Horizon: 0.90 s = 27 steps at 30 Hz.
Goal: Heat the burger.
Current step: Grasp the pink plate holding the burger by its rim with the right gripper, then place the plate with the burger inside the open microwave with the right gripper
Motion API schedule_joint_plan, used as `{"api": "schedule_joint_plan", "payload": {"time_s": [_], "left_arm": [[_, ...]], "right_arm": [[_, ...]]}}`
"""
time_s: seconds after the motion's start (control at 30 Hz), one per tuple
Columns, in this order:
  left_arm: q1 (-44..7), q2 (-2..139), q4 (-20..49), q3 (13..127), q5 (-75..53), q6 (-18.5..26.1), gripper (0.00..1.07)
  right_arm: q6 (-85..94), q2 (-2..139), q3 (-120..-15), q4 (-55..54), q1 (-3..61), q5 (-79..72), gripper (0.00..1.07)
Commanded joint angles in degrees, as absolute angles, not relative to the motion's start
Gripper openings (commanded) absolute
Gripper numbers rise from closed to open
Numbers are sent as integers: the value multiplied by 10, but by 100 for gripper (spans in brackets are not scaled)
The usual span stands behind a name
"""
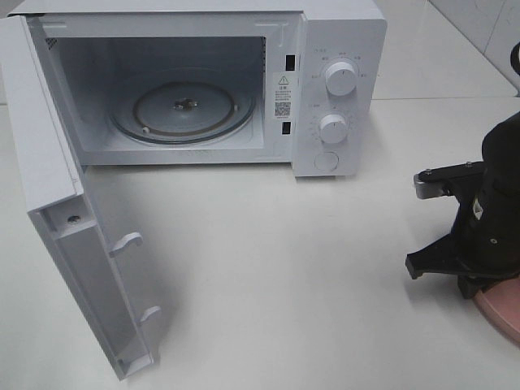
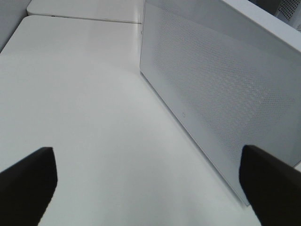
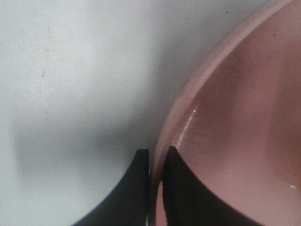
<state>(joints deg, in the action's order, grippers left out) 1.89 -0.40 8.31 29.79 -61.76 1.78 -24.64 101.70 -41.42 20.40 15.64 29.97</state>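
The burger is out of view in all three views. My right gripper is shut on the rim of a round pink plate, one finger outside the rim and one inside. In the high view the right arm stands over that pink plate at the table's right edge and covers most of it. My left gripper is open, with nothing between its dark fingertips; it faces the grey outer face of the microwave's open door and does not show in the high view.
A white microwave stands at the back with its door swung wide open to the left. Its glass turntable is bare. Two knobs sit on the right panel. White table lies in front.
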Motion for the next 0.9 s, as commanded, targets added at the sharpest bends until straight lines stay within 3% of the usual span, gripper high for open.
{"api": "schedule_joint_plan", "payload": {"time_s": [0.03, 0.9], "left_arm": [[18, -11, 85, 296, -611, 17, 98], [18, -11, 85, 296, -611, 17, 98]], "right_arm": [[-259, 1017, -407, 210, 165, 309, 0], [-341, 1014, -407, 313, 283, 382, 0]]}}
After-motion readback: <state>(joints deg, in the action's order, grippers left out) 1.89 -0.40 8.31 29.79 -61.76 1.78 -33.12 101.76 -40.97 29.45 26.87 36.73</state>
